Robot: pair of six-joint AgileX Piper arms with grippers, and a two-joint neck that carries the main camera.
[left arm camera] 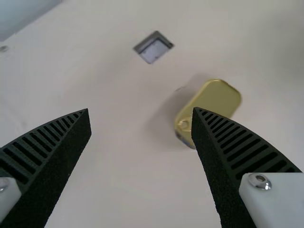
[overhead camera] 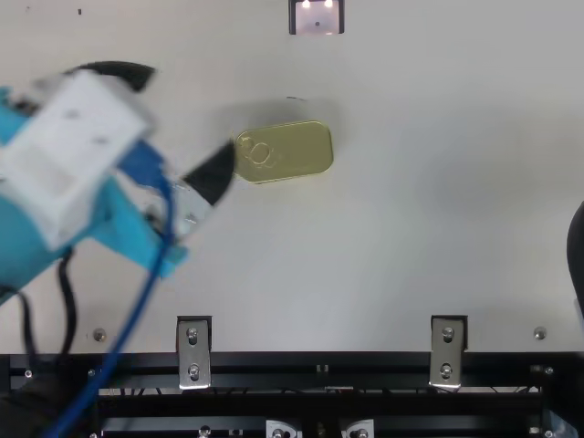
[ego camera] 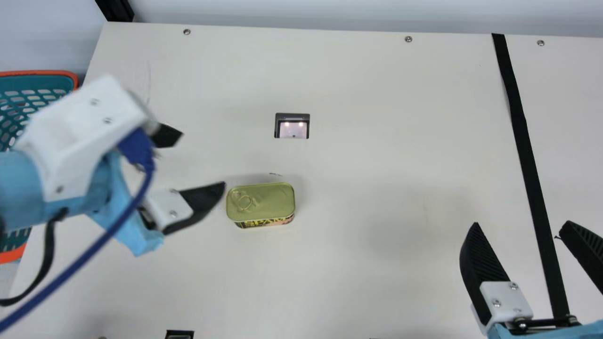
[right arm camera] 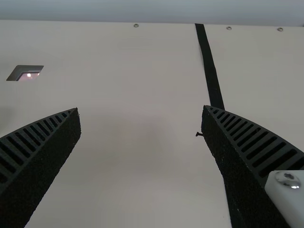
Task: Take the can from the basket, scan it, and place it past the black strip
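The gold-lidded can (ego camera: 260,203) stands lid up on the table, nearer than the scanner window (ego camera: 292,127). My left gripper (ego camera: 198,160) is open at the can's left, one fingertip close by it. In the left wrist view the open left gripper (left arm camera: 140,110) has the can (left arm camera: 217,97) partly behind one finger. My right gripper (ego camera: 520,225) stands open over the black strip (ego camera: 527,155); the right wrist view has the right gripper (right arm camera: 141,108) with nothing between its fingers. The top view also has the can (overhead camera: 297,151).
A teal basket with an orange rim (ego camera: 37,73) stands off the table's left edge, partly behind my left arm. A blue cable (ego camera: 108,235) hangs along that arm. Metal brackets (overhead camera: 193,354) sit at the table's near edge.
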